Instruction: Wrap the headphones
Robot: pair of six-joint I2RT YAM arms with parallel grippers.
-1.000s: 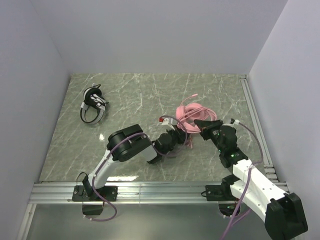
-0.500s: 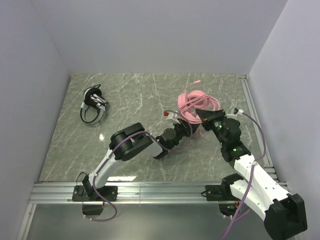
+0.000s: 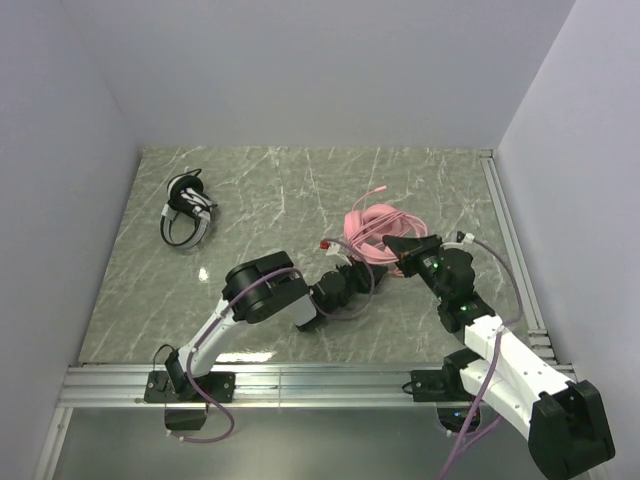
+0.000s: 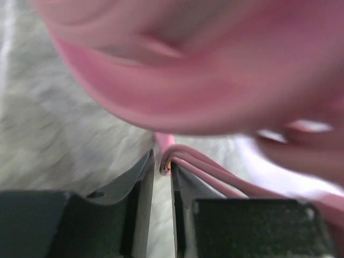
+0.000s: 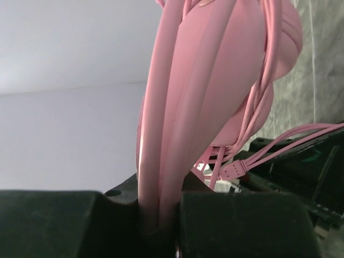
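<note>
**Pink headset half wrapped, black-and-white one apparently done**

The black-and-white over-ear headset (image 3: 187,210) lies compact at the far left of the green marbled bench (image 3: 280,190) with no cable trailing, so it looks finished. The all-pink over-ear headset (image 3: 377,225) sits right of centre between the two arms. Several turns of thin pink cable (image 4: 215,180) run along its band, but loose strands and a free end stick out, so winding remains.

The left arm folds at the elbow and reaches low to the right. The left tool (image 4: 162,169) is nearly pressed together with a cable bend at its tips; whether it pinches cannot be told. The right arm leans far-left, and the right tool (image 5: 160,215) pinches the pink headband.
</note>
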